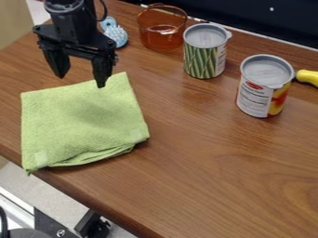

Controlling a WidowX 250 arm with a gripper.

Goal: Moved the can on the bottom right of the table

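Note:
My gripper (81,79) hangs at the upper left, above the back edge of the folded green cloth, its two fingers spread apart with nothing between them. Two cans stand upright on the wooden table toward the back right. One can (205,55) has a green striped label. To its right and a little nearer the front is the other can (263,88), with a white, red and yellow label. Both are well to the right of the gripper and apart from each other.
The green cloth (84,122) lies on the table (217,176) at the left. An amber transparent cup (162,32) stands beside the striped can, and a light blue brush (115,33) lies behind the gripper. A yellow handle (307,77) juts in at the right edge.

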